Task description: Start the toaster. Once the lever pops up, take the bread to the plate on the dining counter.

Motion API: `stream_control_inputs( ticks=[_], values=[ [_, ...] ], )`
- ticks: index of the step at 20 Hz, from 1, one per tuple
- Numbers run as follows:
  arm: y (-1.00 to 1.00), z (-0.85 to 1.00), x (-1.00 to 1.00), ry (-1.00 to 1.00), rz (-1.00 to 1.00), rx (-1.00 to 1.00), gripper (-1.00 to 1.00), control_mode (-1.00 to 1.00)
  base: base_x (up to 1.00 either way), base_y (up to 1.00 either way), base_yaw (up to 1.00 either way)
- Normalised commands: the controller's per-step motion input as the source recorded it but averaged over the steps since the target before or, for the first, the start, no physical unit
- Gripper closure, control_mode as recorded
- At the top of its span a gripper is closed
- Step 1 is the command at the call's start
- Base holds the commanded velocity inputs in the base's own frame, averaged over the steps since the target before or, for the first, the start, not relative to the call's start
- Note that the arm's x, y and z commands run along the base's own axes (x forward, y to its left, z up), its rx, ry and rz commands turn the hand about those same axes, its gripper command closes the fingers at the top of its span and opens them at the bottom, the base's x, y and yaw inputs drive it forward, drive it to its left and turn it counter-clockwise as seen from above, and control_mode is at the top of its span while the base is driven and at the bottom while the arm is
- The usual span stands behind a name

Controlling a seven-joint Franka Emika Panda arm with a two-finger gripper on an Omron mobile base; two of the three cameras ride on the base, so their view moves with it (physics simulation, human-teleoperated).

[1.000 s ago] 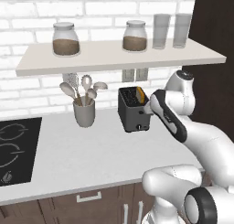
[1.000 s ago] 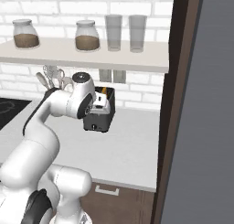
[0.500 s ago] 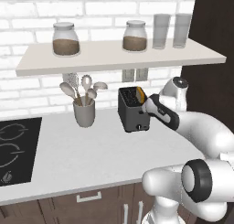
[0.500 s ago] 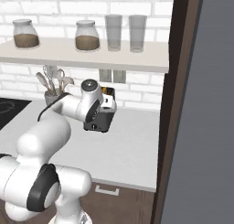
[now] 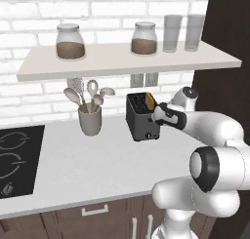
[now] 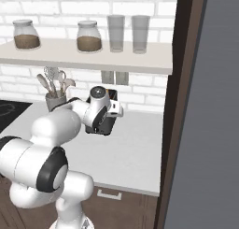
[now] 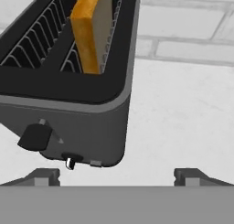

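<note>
The dark grey toaster (image 5: pixel 140 118) stands on the white worktop by the brick wall, partly behind my arm in the right base view (image 6: pixel 107 125). One slice of bread (image 7: pixel 93 29) with a golden crust stands upright in its right-hand slot, sticking well out (image 5: pixel 150 102). On the narrow end face sit the dark lever (image 7: pixel 35 136) and, below it, the small silvery knob (image 7: pixel 70 163). My gripper (image 7: pixel 116 177) is open, just in front of that end face and touching nothing, at the toaster's right end (image 5: pixel 157 118). The plate and the dining counter are out of view.
A grey utensil cup (image 5: pixel 90 119) with spoons stands left of the toaster. A black hob (image 5: pixel 14 157) lies at the far left. A shelf (image 5: pixel 122 60) with jars and glasses hangs low over the toaster. A dark tall cabinet (image 6: pixel 184 106) walls off the right.
My hand has swung down and in toward the toaster's end face, and the forearm now lies nearly level. The toaster and bread have not moved. The jaws stayed open.
</note>
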Motion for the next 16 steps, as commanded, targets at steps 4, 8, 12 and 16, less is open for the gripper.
stream_control_inputs(
  ticks=[4, 8, 12, 16],
  values=[
    [0.0, -0.12, 0.28, 0.0, 0.0, 0.0, -1.0, -1.0, 0.0, 0.0, 0.0],
    [0.23, -0.03, 0.0, 0.0, -0.01, -0.01, -1.0, -1.0, 0.0, 0.0, 0.0],
    [0.14, 0.0, 0.0, 0.0, 0.0, -0.01, -1.0, -1.0, 0.0, 0.0, 0.0],
    [0.02, 0.01, 0.01, 0.0, 0.0, 0.0, -1.0, -1.0, 0.0, 0.0, 0.0]
  ],
)
